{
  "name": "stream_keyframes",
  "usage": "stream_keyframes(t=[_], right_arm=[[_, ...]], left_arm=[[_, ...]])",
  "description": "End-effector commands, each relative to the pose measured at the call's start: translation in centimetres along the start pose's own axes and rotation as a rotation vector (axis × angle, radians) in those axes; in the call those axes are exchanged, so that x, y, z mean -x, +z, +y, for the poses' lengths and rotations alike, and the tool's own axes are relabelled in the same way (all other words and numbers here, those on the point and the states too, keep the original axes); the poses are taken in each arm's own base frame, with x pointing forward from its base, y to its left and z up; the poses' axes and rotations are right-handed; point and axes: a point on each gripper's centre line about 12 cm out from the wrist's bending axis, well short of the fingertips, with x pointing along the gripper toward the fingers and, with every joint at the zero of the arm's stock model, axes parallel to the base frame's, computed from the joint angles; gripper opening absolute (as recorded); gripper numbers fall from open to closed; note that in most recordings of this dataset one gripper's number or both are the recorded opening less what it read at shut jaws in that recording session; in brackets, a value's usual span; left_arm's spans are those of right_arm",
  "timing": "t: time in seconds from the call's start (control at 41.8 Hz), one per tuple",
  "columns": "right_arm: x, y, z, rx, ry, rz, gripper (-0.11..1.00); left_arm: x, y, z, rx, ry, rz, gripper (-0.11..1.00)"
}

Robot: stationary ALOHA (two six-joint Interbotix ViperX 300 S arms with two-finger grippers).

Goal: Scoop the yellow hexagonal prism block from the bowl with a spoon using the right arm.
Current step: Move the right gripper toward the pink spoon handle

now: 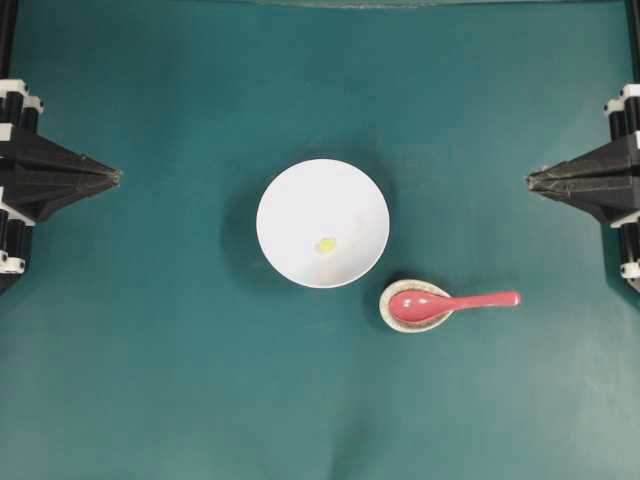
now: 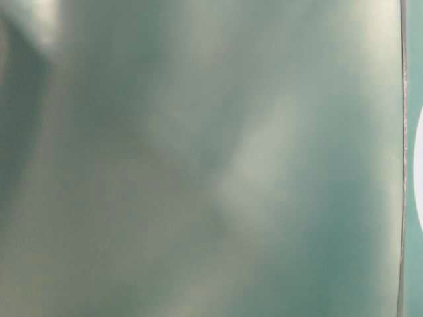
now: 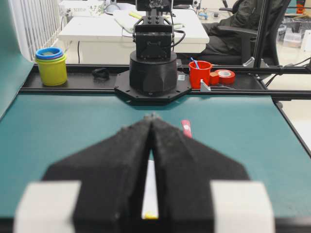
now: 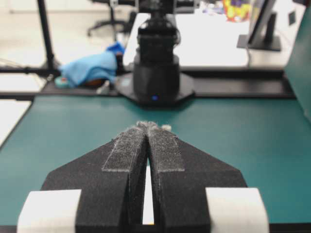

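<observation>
The right gripper (image 1: pixel 530 181) sits at the right edge of the overhead view with its pointed jaws pressed together, nothing between them. Its own wrist camera confirms this: the two black fingers (image 4: pixel 127 154) meet at their tips, and only a thin white sliver shows through the slit lower down. The left gripper (image 1: pixel 117 177) mirrors it at the left edge, likewise closed and empty; in the left wrist view its fingers (image 3: pixel 130 145) converge to a point, with a narrow strip of white and a dab of yellow visible low in the gap.

Both grippers are well apart from the dishes. Only the overhead view lays these out in full. The bowl (image 1: pixel 290 200) stands near the middle of the green table (image 1: pixel 150 380), and the yellow hexagonal prism block (image 1: pixel 326 244) lies inside it, toward its lower part. Just beside the bowl, down and to the right, the spoon (image 1: pixel 450 302) rests with its scoop in a small speckled dish (image 1: pixel 387 311), its handle pointing right toward the right arm's side.

The left wrist view catches just a bit of the spoon's pink handle (image 3: pixel 186 128) past the fingers, plus the opposite arm's base (image 3: pixel 153 73), a red cup (image 3: pixel 199 74) and a yellow cup (image 3: pixel 51 68) on the rail behind. The right wrist view shows the other base (image 4: pixel 156 73) and a blue cloth (image 4: pixel 92 68). The table-level view is a blurred green field with a white edge at its right border, too unclear to identify.
</observation>
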Motion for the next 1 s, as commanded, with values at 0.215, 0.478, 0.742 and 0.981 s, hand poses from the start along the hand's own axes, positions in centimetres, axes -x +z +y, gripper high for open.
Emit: stream_keyframes(t=[0.215, 0.478, 0.742, 0.981], right_arm=[[-0.2, 0.1, -0.4, -0.029, -0.022, 0.049, 0.00], [-0.3, -0.4, -0.4, -0.039, -0.025, 0.075, 0.00], [-0.8, -1.7, -0.5, -0.077, -0.029, 0.123, 0.36], [-1.7, -3.9, -0.4, -0.094, -0.032, 0.188, 0.52]], left_arm=[[-0.5, -0.4, -0.1, -0.006, -0.005, 0.055, 0.00], [-0.4, -0.3, 0.0, -0.007, -0.004, 0.049, 0.00], [-0.4, 0.5, -0.1, -0.006, -0.005, 0.005, 0.00], [-0.4, 0.8, -0.1, -0.005, -0.005, -0.018, 0.00]])
